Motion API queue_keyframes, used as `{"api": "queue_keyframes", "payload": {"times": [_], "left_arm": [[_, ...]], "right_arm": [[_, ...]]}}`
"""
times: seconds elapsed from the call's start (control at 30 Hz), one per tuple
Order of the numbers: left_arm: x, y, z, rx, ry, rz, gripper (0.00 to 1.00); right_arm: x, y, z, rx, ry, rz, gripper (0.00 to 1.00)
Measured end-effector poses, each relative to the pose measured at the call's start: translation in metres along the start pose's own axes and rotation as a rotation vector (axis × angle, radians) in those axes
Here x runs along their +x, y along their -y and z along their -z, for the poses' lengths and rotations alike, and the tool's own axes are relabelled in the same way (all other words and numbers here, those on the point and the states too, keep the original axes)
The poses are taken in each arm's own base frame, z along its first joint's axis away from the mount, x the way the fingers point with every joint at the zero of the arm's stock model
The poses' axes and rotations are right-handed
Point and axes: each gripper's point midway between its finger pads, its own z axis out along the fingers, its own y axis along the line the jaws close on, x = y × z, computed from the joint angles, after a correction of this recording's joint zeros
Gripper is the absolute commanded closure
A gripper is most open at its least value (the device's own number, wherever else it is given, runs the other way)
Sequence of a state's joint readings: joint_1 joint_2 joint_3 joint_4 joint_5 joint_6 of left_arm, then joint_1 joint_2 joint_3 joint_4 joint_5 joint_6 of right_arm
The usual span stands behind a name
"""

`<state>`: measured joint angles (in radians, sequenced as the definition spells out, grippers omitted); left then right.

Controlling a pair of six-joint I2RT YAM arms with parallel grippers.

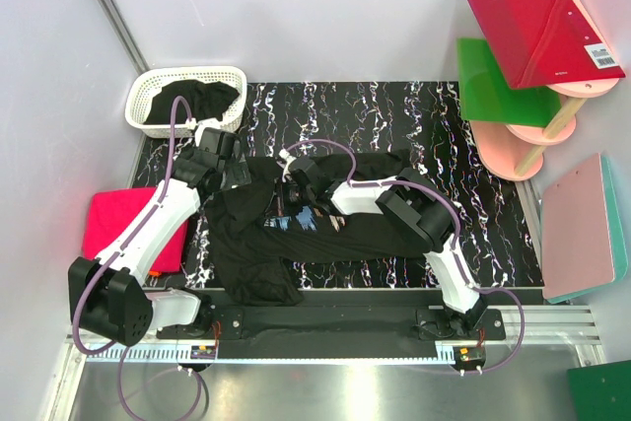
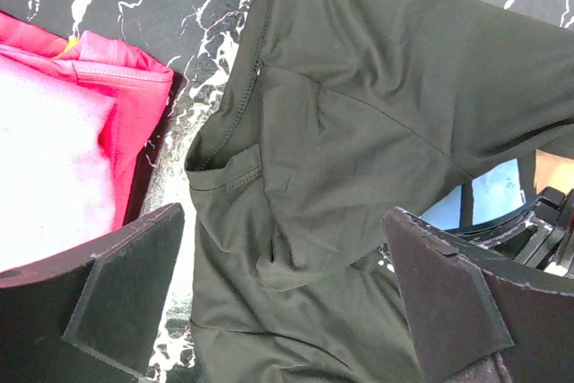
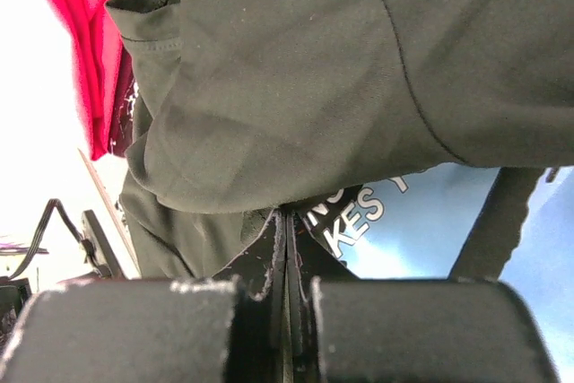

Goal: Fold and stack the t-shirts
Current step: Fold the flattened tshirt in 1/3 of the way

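Mid-fold: pinched soft black printed t-shirt (image 3: 296,87) at tips of fully closed right end effector (image 3: 285,226); held left end effector (image 2: 285,266) wide open, empty, just above it. Next, probably needed a left grasp.

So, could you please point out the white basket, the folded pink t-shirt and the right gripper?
white basket (image 1: 135,103): top view, its left lattice wall.
folded pink t-shirt (image 1: 108,216): top view, its bare upper face.
right gripper (image 3: 285,221): right wrist view, where its fingertips pinch the black t-shirt (image 3: 296,87).
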<state>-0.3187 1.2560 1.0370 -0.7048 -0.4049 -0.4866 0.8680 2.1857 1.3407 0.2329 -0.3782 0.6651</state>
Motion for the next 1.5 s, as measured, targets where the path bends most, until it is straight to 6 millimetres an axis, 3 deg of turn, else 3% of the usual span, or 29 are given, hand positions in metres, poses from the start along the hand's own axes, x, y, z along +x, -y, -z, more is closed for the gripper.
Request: {"api": "queue_keyframes", "payload": {"times": [0.27, 0.67, 0.97, 1.1, 1.13, 1.2, 1.23, 1.37, 1.5], "left_arm": [[0.001, 0.000, 0.000, -0.001, -0.002, -0.001, 0.01], [0.006, 0.000, -0.007, -0.012, -0.024, -0.011, 0.01], [0.013, 0.000, -0.014, -0.029, -0.055, -0.025, 0.01], [0.017, 0.000, -0.018, -0.038, -0.070, -0.032, 0.01], [0.018, 0.000, -0.020, -0.042, -0.077, -0.035, 0.01], [0.022, 0.001, -0.025, -0.049, -0.095, -0.043, 0.01], [0.025, 0.001, -0.027, -0.050, -0.106, -0.047, 0.01], [0.033, 0.007, -0.036, -0.038, -0.144, -0.060, 0.01], [0.037, 0.017, -0.045, -0.013, -0.173, -0.076, 0.10]], "right_arm": [[-0.003, 0.008, 0.004, 0.057, 0.015, 0.017, 1.00], [-0.038, -0.014, 0.048, 0.125, 0.133, 0.087, 1.00], [-0.008, 0.007, 0.057, 0.239, -0.004, 0.022, 1.00], [0.007, 0.017, 0.063, 0.287, -0.058, -0.011, 0.54], [0.010, 0.019, 0.064, 0.298, -0.069, -0.014, 0.33], [0.015, 0.028, 0.068, 0.328, -0.073, -0.003, 0.19], [0.018, 0.034, 0.073, 0.357, -0.069, 0.001, 0.03], [0.011, 0.056, 0.117, 0.517, 0.035, 0.084, 0.00], [-0.038, 0.056, 0.168, 0.643, 0.246, 0.178, 0.00]]}}
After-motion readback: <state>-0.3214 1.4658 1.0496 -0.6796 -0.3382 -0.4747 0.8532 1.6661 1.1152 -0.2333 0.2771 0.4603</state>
